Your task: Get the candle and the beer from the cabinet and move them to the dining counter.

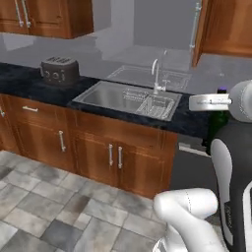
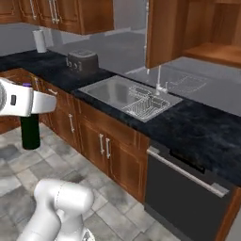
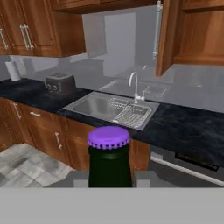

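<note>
My gripper (image 3: 109, 178) is shut on the beer (image 3: 109, 159), a dark green bottle with a purple cap that stands upright between the fingertips. From the left base view the beer (image 1: 216, 125) hangs below the white hand, out in front of the sink counter. The right base view shows the beer (image 2: 30, 132) over the tiled floor. The cabinet (image 3: 199, 30) on the wall at the upper right has its door (image 3: 166, 37) swung open, and the shelf that shows is bare. The candle and the dining counter are out of view.
A black counter (image 2: 197, 127) carries a steel sink (image 2: 127, 98) with a faucet (image 2: 159, 80), a toaster (image 2: 82, 60) and a paper towel roll (image 2: 40, 41). Wooden base cabinets (image 1: 113, 152) and a dark dishwasher (image 2: 183, 193) stand below it. Tiled floor (image 1: 44, 206) lies in front.
</note>
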{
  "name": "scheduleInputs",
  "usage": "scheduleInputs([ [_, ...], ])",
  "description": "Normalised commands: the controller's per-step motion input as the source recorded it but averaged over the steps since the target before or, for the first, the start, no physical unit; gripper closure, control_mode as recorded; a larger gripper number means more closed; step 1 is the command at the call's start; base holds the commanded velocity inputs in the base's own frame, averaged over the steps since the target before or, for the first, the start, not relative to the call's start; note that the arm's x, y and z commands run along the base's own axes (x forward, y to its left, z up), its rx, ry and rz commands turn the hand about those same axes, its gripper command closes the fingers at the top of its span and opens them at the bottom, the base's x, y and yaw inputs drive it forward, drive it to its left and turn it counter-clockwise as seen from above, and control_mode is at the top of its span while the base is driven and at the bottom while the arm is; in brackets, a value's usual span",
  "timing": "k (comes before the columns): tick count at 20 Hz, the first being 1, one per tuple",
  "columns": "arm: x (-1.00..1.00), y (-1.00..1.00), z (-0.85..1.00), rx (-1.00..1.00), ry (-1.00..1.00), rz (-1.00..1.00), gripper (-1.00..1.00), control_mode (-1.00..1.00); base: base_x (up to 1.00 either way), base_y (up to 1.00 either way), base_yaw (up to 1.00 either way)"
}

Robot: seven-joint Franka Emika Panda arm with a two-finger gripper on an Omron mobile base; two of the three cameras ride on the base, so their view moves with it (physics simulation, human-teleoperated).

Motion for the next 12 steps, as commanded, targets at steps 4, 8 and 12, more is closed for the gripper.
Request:
scheduleInputs([
  [4, 0.0, 0.0, 0.0, 0.0, 0.0, 0.0, 1.0, 1.0, -0.16, 0.01, 1.0],
  [8, 0.0, 0.0, 0.0, 0.0, 0.0, 0.0, 1.0, 1.0, -0.15, 0.0, 1.0],
  [12, 0.0, 0.0, 0.0, 0.0, 0.0, 0.0, 1.0, 1.0, -0.07, 0.0, 1.0],
])
